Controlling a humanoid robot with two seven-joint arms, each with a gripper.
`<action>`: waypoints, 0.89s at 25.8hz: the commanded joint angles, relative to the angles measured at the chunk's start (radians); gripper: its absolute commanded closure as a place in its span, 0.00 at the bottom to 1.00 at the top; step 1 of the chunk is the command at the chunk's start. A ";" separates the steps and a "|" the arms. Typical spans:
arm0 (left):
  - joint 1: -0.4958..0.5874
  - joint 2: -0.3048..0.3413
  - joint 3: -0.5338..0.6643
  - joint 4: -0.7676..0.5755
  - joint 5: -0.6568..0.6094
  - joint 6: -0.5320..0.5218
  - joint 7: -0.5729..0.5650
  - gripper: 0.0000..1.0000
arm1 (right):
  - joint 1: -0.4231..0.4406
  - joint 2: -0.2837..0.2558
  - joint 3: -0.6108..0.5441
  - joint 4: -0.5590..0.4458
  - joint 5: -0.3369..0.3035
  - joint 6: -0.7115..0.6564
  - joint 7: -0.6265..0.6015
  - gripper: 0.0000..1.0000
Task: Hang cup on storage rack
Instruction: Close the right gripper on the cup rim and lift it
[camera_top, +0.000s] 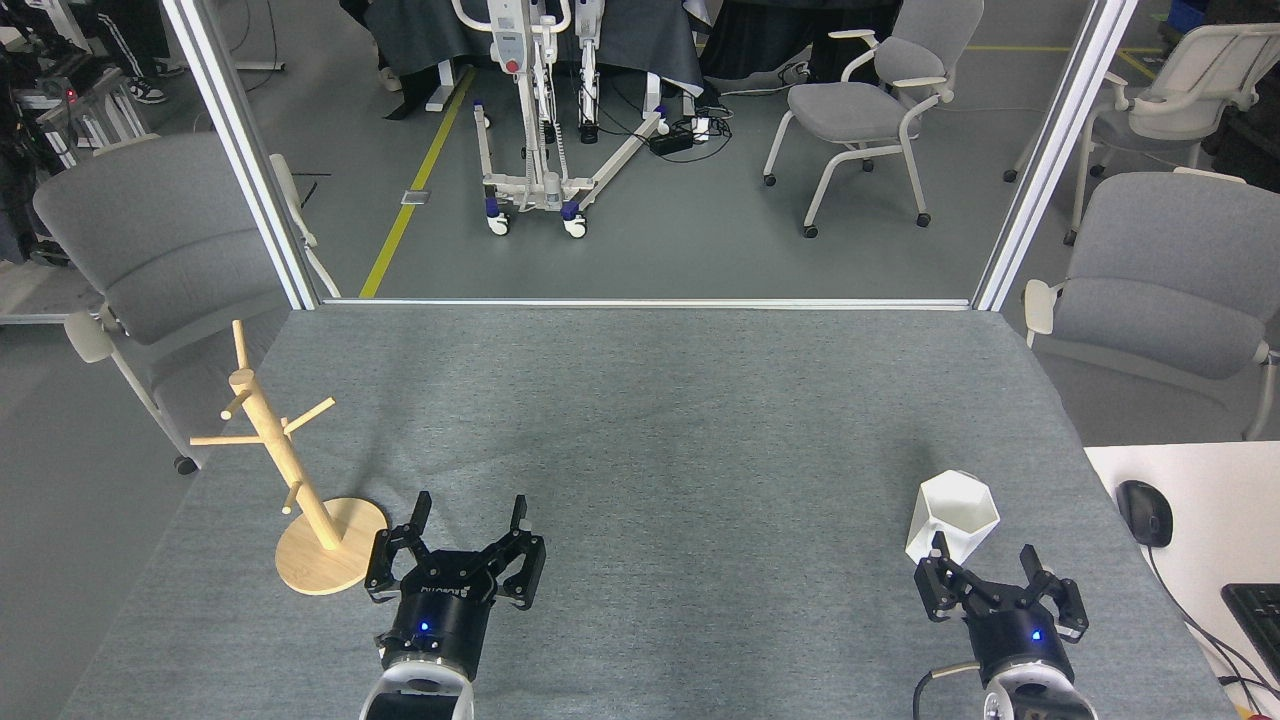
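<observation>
The white faceted cup (955, 512) stands upright on the grey table at the right. Just in front of it my right gripper (983, 552) is open, its left fingertip overlapping the cup's lower edge; whether it touches I cannot tell. The storage rack (290, 470), a light wooden mug tree with thin pegs on a round base, stands at the table's left. My left gripper (470, 507) is open and holds nothing, just right of the rack's base. The cup's handle is not visible.
A white desk (1200, 500) with a black mouse (1144, 512) and a keyboard (1260, 610) adjoins the table's right edge. Grey chairs stand at both sides beyond the table. Metal frame posts rise at the table's far corners.
</observation>
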 joint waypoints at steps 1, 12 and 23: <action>-0.004 0.000 0.000 0.009 0.000 -0.001 0.000 0.00 | -0.017 0.001 0.013 0.014 0.000 0.002 0.000 0.01; -0.005 -0.002 0.000 0.032 0.000 0.006 0.000 0.00 | -0.083 -0.005 0.015 0.083 -0.001 0.005 0.000 0.01; -0.007 -0.002 0.000 0.042 0.000 0.007 0.000 0.00 | -0.143 -0.006 0.013 0.160 0.002 0.006 0.000 0.01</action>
